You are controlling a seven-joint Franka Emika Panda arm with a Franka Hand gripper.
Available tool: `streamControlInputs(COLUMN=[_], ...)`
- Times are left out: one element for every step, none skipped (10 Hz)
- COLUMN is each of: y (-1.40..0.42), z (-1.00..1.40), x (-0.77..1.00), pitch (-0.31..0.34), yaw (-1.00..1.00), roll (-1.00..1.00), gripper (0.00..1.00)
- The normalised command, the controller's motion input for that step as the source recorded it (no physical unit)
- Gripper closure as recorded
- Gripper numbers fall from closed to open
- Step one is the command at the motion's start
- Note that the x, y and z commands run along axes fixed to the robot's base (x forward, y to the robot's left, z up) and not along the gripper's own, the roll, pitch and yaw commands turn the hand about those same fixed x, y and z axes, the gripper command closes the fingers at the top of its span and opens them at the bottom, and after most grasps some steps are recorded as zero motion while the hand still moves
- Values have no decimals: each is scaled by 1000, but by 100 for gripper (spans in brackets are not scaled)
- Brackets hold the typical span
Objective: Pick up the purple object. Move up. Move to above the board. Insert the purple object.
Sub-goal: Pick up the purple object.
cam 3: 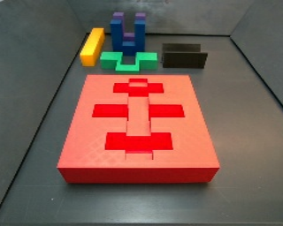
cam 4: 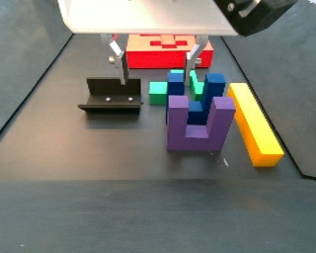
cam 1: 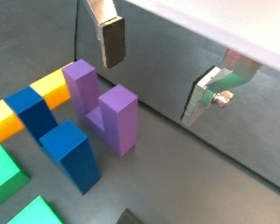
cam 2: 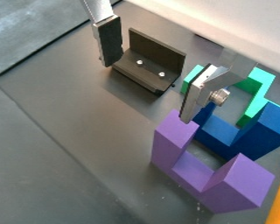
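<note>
Dark floor: fingers (cam 2: 146,61) hang open above purple object (cam 2: 206,166) beside blue block (cam 2: 241,136).

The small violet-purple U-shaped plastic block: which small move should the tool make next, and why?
Probably shift sideways to centre over one prong, then lower. The tool is open and empty, its silver fingers above the floor, beside the small violet-purple U-shaped plastic block rather than around it. In a side view it hangs behind that block, not touching.
</note>
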Motion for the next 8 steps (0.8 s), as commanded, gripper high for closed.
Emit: streamControlInputs(y=[-109, -23, 0, 0, 0, 46, 71, 86], z=[-274, -289, -320, -260, -186, -103, -74, -134], x=[0, 0, 0, -111, -197, -249, -271, -149], pitch=[-90, -106, -110, -84, -101, -91, -104, -100], yaw=[0, 0, 0, 0, 0, 0, 0, 0], roll=[0, 0, 0, 0, -1, -31, -59, -61], gripper=[0, 0, 0, 0, 0, 0, 0, 0])
